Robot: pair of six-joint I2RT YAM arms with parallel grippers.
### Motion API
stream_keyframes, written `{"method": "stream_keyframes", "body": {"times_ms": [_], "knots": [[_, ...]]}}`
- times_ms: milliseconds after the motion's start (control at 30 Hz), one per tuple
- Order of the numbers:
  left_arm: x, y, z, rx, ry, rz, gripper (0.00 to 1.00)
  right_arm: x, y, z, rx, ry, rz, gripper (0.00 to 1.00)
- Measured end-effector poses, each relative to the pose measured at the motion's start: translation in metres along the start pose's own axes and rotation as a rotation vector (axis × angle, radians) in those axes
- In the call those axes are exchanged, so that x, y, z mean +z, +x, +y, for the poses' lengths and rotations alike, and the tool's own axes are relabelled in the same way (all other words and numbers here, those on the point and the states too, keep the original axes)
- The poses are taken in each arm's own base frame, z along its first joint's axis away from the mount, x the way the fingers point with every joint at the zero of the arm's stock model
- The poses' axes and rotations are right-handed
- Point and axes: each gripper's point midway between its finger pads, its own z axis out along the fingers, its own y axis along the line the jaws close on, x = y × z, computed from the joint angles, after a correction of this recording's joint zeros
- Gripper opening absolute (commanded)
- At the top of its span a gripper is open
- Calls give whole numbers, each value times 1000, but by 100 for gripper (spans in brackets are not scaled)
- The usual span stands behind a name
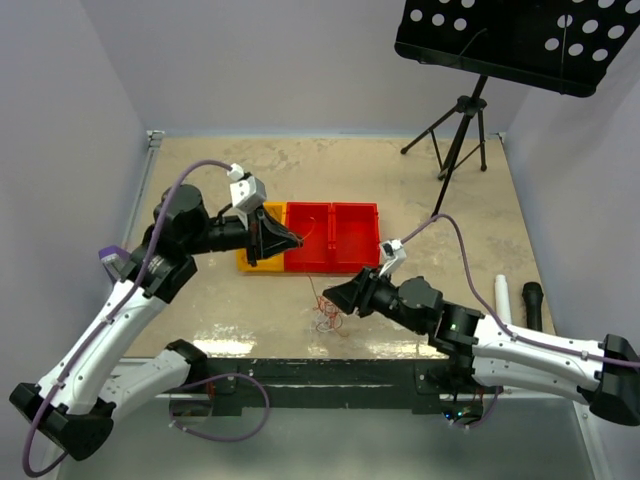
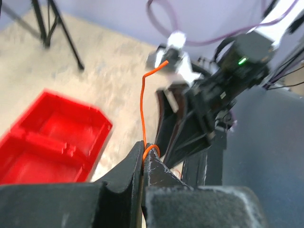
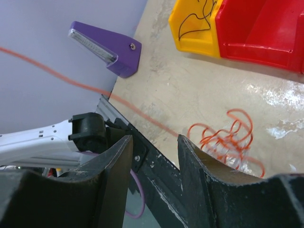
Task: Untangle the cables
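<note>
- Beige table carries everything, and the bins stand in its middle, where both arms can reach them.
- The red bin touches the yellow bin. I judge that they are places for sorted cables, because one black cable already lies in the yellow one.
- The left gripper is above the border of the two bins. Its fingers are pressed together on one orange wire, which stands up out of them. The height seems meant to draw this wire free from the rest.
- The right gripper hangs well above the table near the tangle. Its fingers are apart with nothing between them, probably ready to hold the heap down.
- The tangle, orange-red with some pale loops, lies on the table between the red bin and the arm bases.
</note>
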Motion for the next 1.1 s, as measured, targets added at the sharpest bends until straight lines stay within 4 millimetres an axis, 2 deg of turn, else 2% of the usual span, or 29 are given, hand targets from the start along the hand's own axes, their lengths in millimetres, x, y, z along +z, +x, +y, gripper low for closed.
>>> {"method": "stream_keyframes", "body": {"times_ms": [67, 133, 233, 300, 333, 633, 867, 1100], "knots": [[1, 23, 13, -15, -51, 19, 0, -4, 1, -3, 7, 3, 2, 50], [-1, 58, 28, -46, -116, 68, 0, -7, 4, -7, 12, 15, 11, 55], [-9, 119, 52, -72, -227, 179, 0, -10, 10, -17, 19, 43, 30, 56], [-18, 148, 65, -64, -303, 248, 0, -11, 14, -23, 18, 66, 45, 55], [-22, 156, 71, -52, -335, 271, 0, -11, 16, -25, 17, 77, 50, 55], [-57, 165, 108, 116, -565, 362, 0, -8, 36, -52, -12, 180, 119, 47], [-61, 179, 113, 110, -573, 431, 0, 7, 67, -74, -57, 249, 207, 44], [-61, 187, 112, 90, -560, 459, 0, 21, 107, -79, -105, 252, 310, 43]]}}
